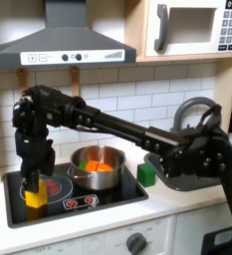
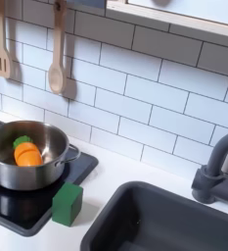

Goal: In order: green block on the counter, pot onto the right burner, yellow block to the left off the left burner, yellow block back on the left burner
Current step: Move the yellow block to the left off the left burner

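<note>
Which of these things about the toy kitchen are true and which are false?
1. The green block sits on the counter beside the cooktop. True.
2. The pot is empty. False: orange and green toy food lies inside.
3. The gripper is at the yellow block on the burner at the first exterior view's left. True.
4. The yellow block is in the sink. False: it is on the cooktop.
5. Wooden utensils hang on the tiled wall. True.
</note>
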### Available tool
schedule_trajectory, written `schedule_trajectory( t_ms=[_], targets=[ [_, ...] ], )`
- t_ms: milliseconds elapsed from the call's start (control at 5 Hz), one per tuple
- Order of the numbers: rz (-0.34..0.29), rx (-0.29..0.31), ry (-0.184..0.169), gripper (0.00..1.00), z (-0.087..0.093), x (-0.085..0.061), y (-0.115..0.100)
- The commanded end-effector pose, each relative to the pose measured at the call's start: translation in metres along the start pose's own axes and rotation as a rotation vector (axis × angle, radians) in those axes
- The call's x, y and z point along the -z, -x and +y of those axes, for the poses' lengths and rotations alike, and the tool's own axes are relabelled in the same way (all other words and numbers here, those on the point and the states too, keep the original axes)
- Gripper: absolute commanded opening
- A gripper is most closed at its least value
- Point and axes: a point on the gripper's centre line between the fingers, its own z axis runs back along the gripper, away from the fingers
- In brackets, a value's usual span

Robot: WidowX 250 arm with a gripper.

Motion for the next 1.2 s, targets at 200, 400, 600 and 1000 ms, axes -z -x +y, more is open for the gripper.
schedule_trajectory(
  t_ms=[200, 400, 600, 1000],
  targets=[
    [0.018, -0.008, -0.044, 1.00, 0.003, 0.018, -0.006],
    [0.014, -0.011, -0.050, 1.00, 0.004, 0.017, -0.005],
    [0.006, -0.015, -0.053, 1.00, 0.004, 0.018, -0.006],
    [0.007, 0.004, -0.054, 1.00, -0.006, 0.022, -0.003]
  ],
)
